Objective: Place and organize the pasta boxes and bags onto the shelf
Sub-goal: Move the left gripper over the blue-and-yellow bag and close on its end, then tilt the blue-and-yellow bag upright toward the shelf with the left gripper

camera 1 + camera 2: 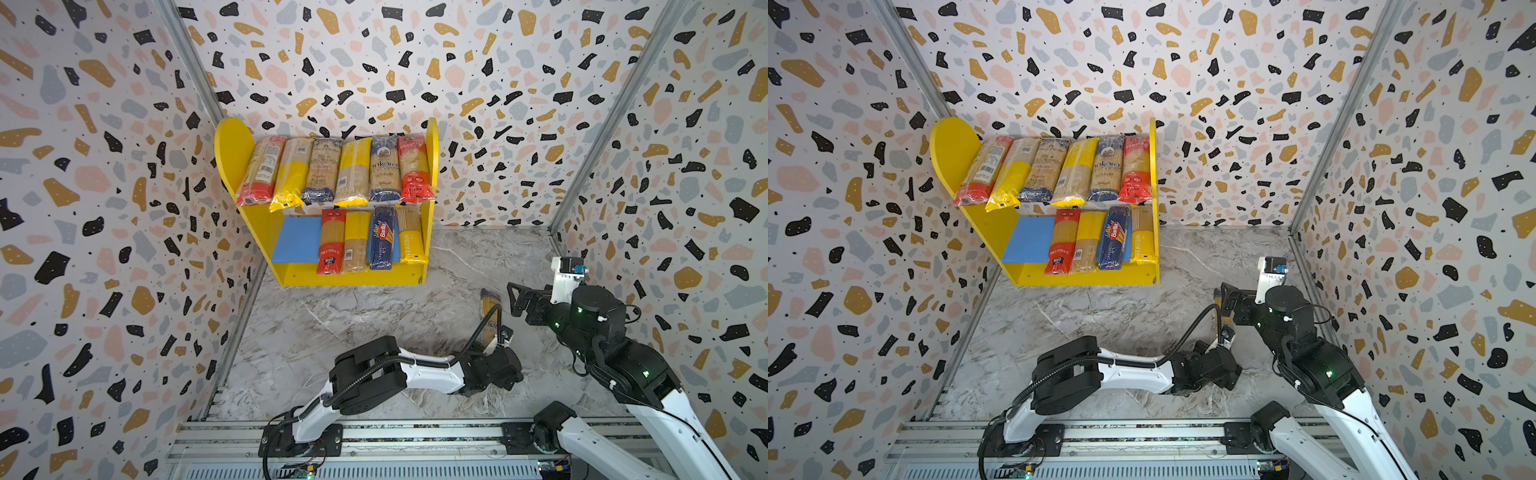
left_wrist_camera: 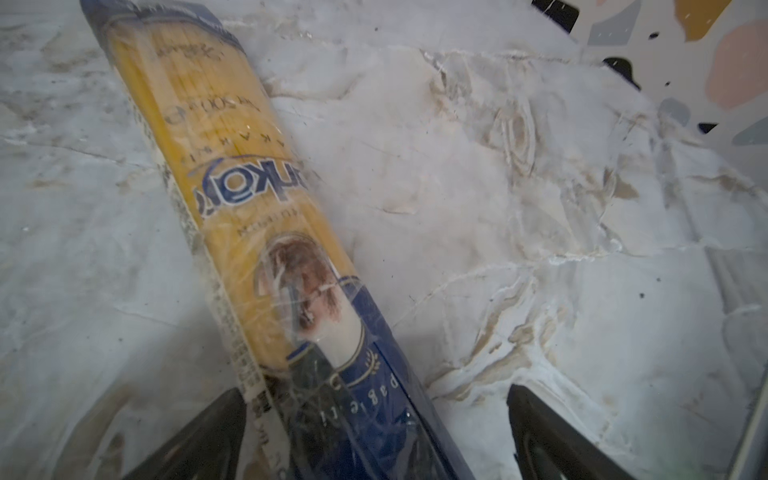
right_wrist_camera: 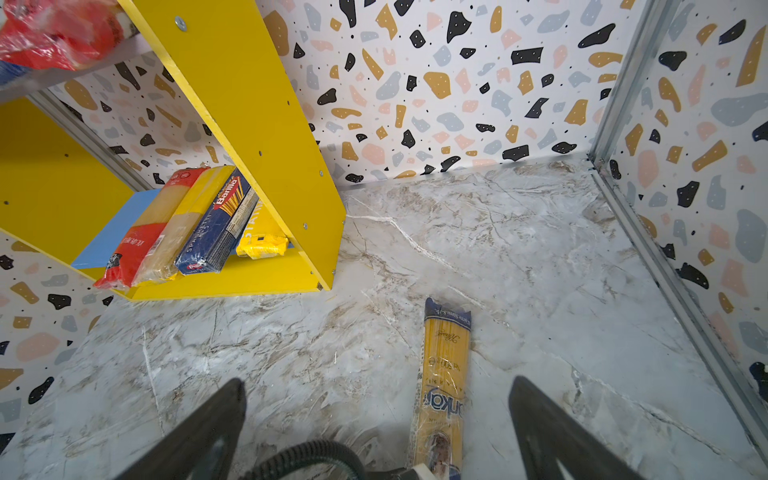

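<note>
Marble tabletop (image 1: 332,324) is carrying one spaghetti bag (image 2: 257,232), which is lying flat, apart from the shelf (image 1: 353,276) and off its front right corner. The left jaws are standing wide around the bag's dark blue end, not clamping it. The right jaws are hanging wide and empty above the bag's far end. Ten other packs (image 1: 353,174) are lying across the shelf's boards, six above and four below.

Marble-look tabletop (image 1: 374,316), terrazzo walls (image 1: 104,187) (speckled), metal rail (image 1: 415,432)
</note>
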